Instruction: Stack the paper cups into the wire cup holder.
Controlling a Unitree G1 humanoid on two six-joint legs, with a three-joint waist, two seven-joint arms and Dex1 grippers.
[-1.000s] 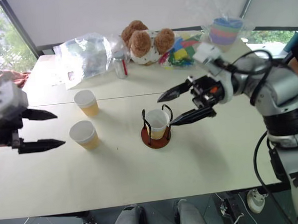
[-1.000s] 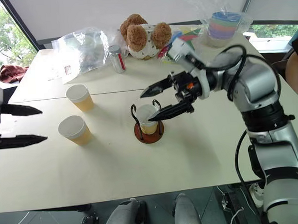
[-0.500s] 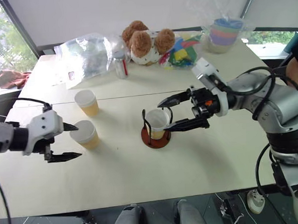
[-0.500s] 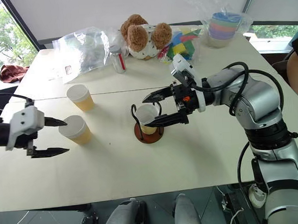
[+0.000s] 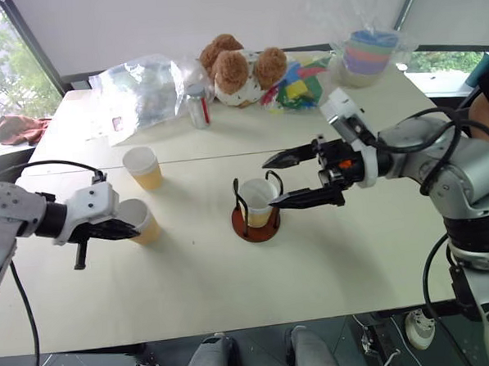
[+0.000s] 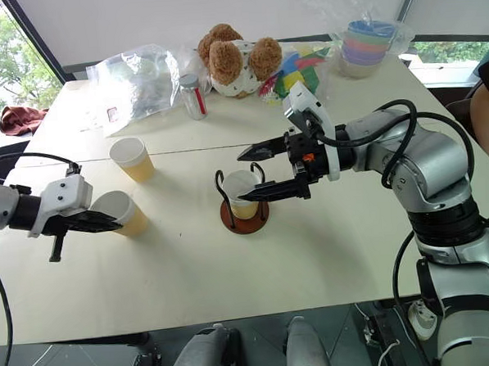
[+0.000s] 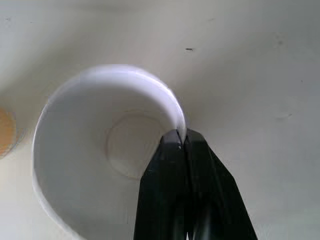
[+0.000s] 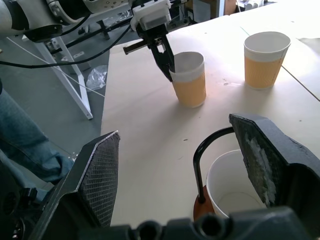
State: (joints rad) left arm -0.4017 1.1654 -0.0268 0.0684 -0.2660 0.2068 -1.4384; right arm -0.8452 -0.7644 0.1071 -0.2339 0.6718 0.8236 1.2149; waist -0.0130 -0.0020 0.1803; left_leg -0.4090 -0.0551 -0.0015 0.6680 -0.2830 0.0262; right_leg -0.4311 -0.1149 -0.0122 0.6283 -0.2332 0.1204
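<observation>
Left gripper (image 5: 130,231) at left of frame, fingers pinched on rim of near cup (image 5: 141,220), one inside, one outside the wall. Cup upright on table (image 5: 234,298). Second cup (image 5: 143,168) just behind it, free. Third cup (image 5: 257,203) seated in holder (image 5: 256,223), centre frame. Right gripper (image 5: 287,180) spread wide, empty, poised just right of holder, above third cup.

Left gripper (image 5: 126,230), wide open beside the near paper cup (image 5: 142,219) a second ago, now sits lower and closer, its fingers pinched on the cup's rim.
</observation>
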